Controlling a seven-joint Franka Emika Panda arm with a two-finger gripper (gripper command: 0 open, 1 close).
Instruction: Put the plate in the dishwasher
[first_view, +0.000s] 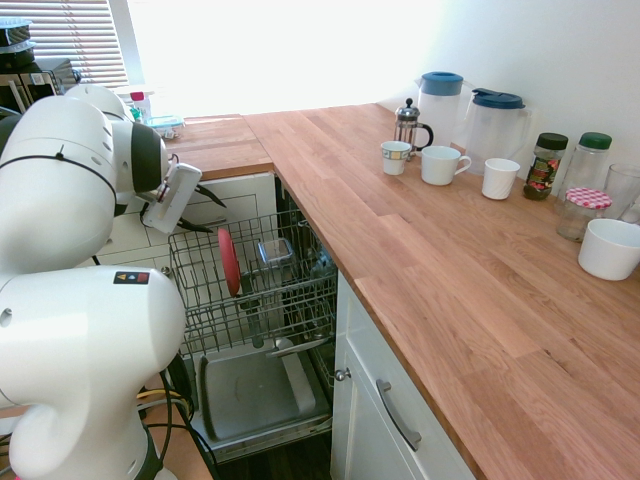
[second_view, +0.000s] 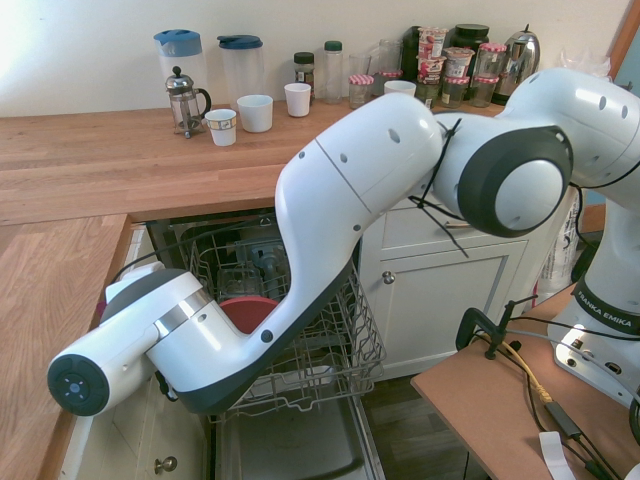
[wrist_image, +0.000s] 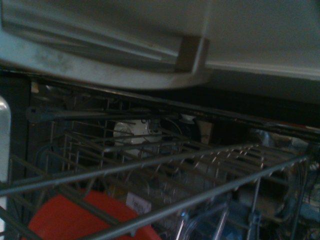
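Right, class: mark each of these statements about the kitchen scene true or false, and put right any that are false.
1. The plate stands on edge in the pulled-out wire rack of the dishwasher. True.
2. The plate is blue. False: it is coral red.
3. The dishwasher door is shut. False: it hangs open, with the rack drawn out over it.
4. A French press stands on the wooden counter near the white mugs. True.
5. The white bowl sits in the rack beside the plate. False: it is on the counter.
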